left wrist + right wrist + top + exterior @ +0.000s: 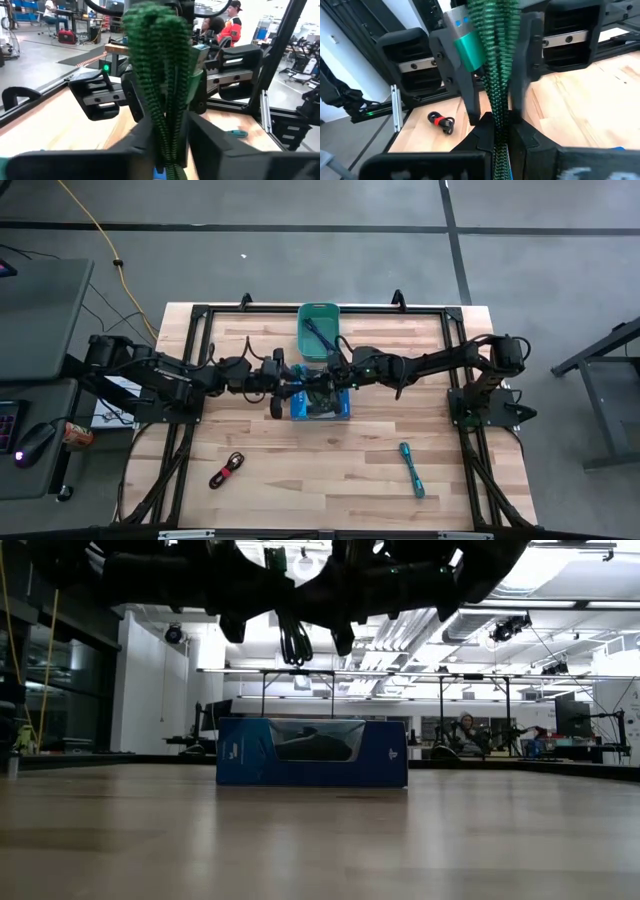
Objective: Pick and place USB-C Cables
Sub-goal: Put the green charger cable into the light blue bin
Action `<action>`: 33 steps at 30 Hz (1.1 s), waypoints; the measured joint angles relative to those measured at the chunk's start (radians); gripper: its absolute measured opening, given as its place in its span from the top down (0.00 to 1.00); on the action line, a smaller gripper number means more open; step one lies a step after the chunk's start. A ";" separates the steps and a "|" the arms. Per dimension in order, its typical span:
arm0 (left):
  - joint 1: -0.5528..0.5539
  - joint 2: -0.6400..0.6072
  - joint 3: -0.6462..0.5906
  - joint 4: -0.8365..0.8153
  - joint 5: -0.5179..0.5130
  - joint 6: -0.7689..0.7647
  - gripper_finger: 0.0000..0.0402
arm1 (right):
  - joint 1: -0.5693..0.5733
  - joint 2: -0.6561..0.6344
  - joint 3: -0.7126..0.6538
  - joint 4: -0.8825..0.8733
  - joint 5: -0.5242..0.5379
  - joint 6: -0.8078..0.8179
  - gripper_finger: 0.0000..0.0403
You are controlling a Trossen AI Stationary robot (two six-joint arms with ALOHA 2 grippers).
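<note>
The green USB-C cable bundle (309, 385) hangs in the air above the blue controller box (320, 408), between my two grippers. My left gripper (285, 386) comes from the table's left and my right gripper (334, 377) from its right; the right is shut on the bundle, the left still closing on it. In the low view the bundle (295, 640) dangles well clear of the box (312, 752). The dark blue cable (320, 335) lies in the teal bin (318, 330). The black cable with the red band (228, 470) and the teal cable (412, 470) lie on the table. My left gripper (169, 150) is closing on the green braided strands (169, 131) between its two fingers, level from the table's left; the looped end (155, 40) stands beyond them. My right gripper (501, 137) pinches the same strands (499, 112) between its fingers, level from the right. The teal plug (470, 46) sticks out past them, and the bundle is lifted clear.
The blue controller box stands at mid-table right under both grippers, and the teal bin sits just beyond it toward the far edge. Black frame rails (200, 330) run around the table. Bare wood lies toward the near edge between the two loose cables.
</note>
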 joint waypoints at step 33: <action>0.001 0.002 0.000 0.019 -0.013 -0.006 1.00 | 0.000 0.000 0.000 -0.019 0.042 -0.043 0.68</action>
